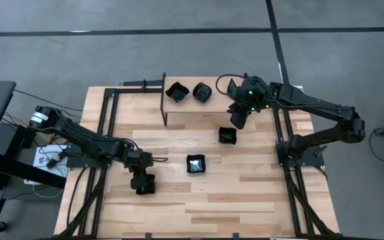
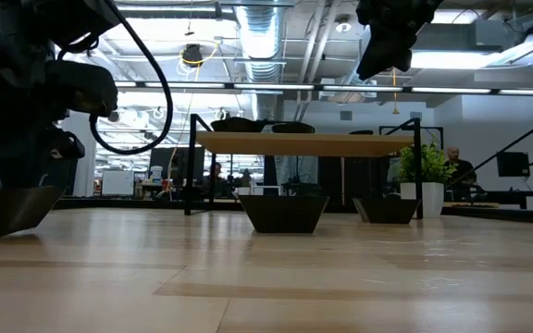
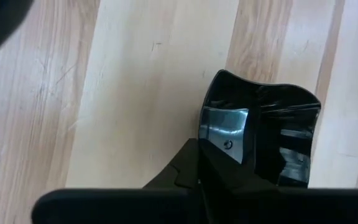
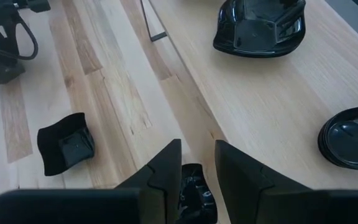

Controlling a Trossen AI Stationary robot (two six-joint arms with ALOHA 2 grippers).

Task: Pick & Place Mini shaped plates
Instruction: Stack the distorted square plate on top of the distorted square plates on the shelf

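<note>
The left gripper (image 1: 143, 185), low at the table's near left, is clamped on the rim of a glossy black square mini plate (image 3: 263, 140); that thin edge hold could slip on lifting. The right gripper (image 4: 197, 171) hangs part-open, empty, above another black plate (image 1: 227, 135).

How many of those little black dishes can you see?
6: three on the raised shelf, two on the table, one in the left gripper. More may be hidden.

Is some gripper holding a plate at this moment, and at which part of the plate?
The left gripper is shut on a square black plate, pinching its rim wall. The right gripper is open, holding nothing.
</note>
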